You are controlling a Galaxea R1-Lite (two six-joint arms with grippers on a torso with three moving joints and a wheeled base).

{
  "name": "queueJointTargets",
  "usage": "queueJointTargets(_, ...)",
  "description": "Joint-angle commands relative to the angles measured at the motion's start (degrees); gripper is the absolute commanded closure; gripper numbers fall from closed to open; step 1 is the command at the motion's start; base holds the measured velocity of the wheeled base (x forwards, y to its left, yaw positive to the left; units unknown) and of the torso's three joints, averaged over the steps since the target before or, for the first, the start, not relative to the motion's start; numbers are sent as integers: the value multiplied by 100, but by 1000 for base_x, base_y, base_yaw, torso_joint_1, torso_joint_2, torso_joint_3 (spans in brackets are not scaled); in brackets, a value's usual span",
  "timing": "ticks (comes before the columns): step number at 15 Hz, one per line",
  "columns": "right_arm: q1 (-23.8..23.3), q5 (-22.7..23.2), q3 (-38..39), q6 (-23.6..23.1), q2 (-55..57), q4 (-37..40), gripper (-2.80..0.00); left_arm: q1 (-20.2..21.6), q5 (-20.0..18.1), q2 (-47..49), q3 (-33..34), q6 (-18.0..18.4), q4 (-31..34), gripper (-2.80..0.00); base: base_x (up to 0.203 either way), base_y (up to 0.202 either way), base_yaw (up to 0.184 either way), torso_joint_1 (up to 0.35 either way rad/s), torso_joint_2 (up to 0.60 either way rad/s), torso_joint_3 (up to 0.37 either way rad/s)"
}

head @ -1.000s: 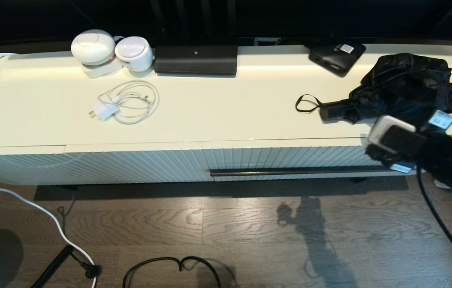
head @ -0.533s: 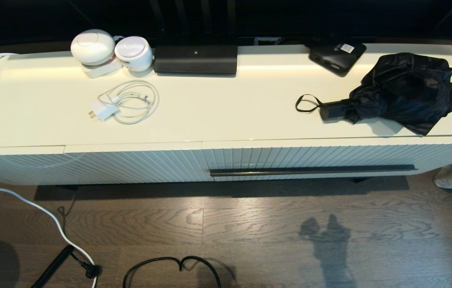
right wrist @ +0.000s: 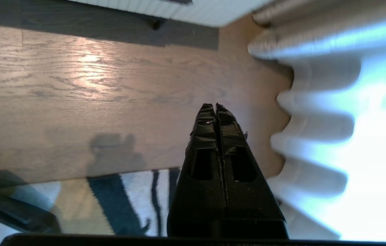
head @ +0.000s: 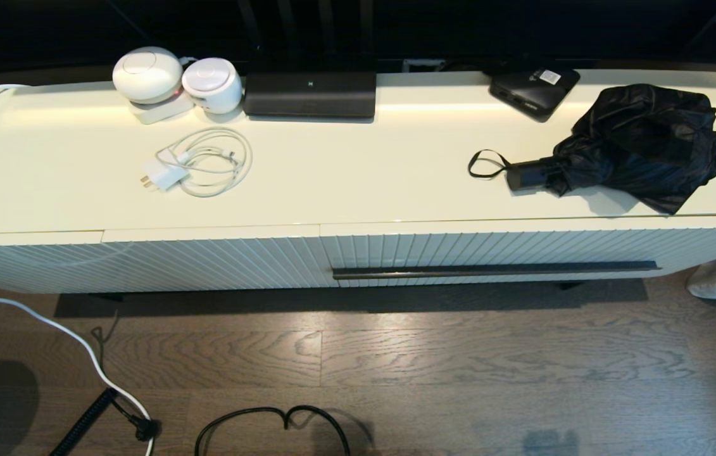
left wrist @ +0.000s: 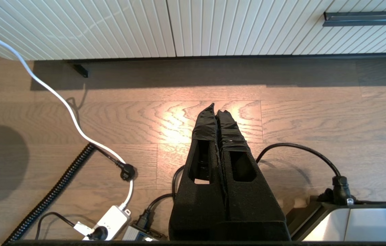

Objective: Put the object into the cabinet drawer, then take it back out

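the umbrella [head: 639, 142] lies on the cream surface [head: 345, 177] right above the cabinet drawer [head: 522, 250], its short handle and wrist loop pointing toward the middle of the surface, its loose fabric bunched toward the surface's right end. the drawer sits flush and shut, its long dark bar handle [head: 494, 270] free, so the umbrella appears to be out of the drawer and set down where nothing blocks the front. a flat black box [head: 533, 88] lies behind the umbrella, just apart from the fabric. neither arm shows in the head view. the right gripper [right wrist: 216, 106] hangs over the wood floor beside the drawer's right end, jaws pressed together, holding nothing. the left gripper [left wrist: 216, 108] hangs low over the floor in front of the cabinet, jaws closed and empty, parked.
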Motion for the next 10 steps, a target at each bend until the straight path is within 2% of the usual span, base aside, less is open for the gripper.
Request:
queueJointTargets(1,-137,-37,452,387,-1342,334,0,1,0,-15,1,-7,-2,0,0,0,0,0,0,0)
queueJointTargets(5,-66,-229,903,1171,-2522,1604,0,1,0,-15,7,-2,-2,0,0,0,0,0,0,0)
queueJointTargets(8,-55,-249,1354,1385,-2632,1155,0,1,0,-15,1,-8,-2,0,0,0,0,0,0,0)
queueJointTargets(10,-53,-172,1876,1296,-2637,290,0,1,0,-15,8,-3,-2,0,0,0,0,0,0,0)
